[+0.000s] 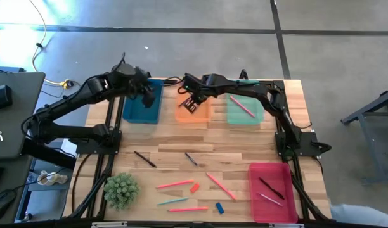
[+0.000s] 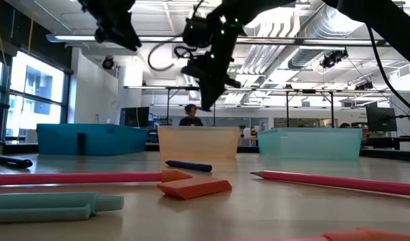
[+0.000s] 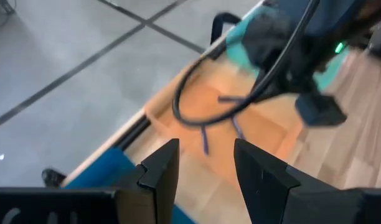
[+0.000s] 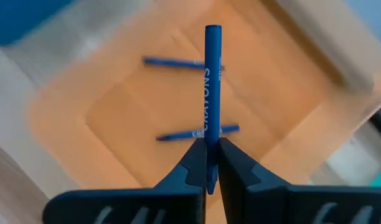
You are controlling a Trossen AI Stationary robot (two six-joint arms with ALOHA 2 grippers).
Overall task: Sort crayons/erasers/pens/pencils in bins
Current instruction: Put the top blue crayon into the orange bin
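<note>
My right gripper (image 4: 207,146) is shut on a blue crayon (image 4: 212,74) above the orange bin (image 1: 193,109), where two more crayons (image 4: 197,132) lie on the floor. My left gripper (image 3: 206,149) hangs open with nothing between its fingers, over the dark blue bin (image 1: 142,107). A pink pencil (image 1: 241,106) lies in the green-teal bin (image 1: 245,109). The red bin (image 1: 270,190) at the near right holds a pen and a pencil. Pencils (image 1: 175,184), pens (image 1: 144,159) and erasers (image 1: 194,187) lie loose on the near table. My right gripper pinches one end of the blue crayon (image 4: 210,134) between its two fingers. The fingers slant down from above, and the crayon lies across them, at an angle to their line. It hangs clear above the orange bin's floor.
A small green plant (image 1: 121,190) stands at the near left corner. A short dark stick (image 1: 191,159) lies mid-table, a blue eraser (image 1: 219,208) near the front edge. The wood between the bins' row and the loose items is bare.
</note>
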